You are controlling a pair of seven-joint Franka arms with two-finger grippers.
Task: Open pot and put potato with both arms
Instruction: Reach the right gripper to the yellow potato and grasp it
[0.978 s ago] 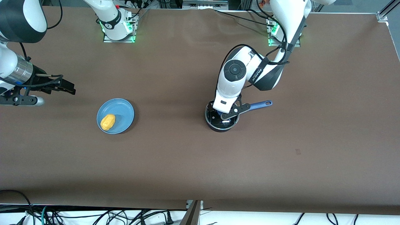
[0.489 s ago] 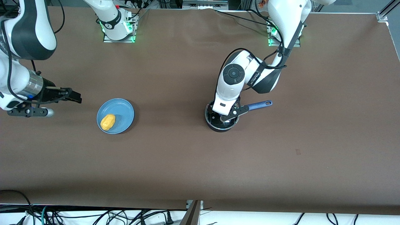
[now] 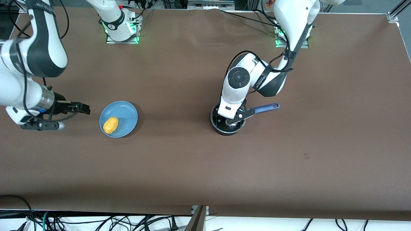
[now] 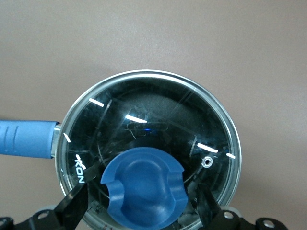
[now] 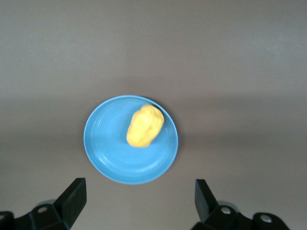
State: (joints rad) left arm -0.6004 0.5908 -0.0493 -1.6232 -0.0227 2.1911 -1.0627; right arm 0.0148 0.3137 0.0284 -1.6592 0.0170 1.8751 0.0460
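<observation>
table [image 3: 179, 160] | left pincer [image 4: 144, 206] straddles lid knob [image 4: 144, 184]

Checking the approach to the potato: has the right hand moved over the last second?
Yes. The right hand, open, has moved toward the plate, which holds the potato; it is now just short of the plate's rim.
</observation>
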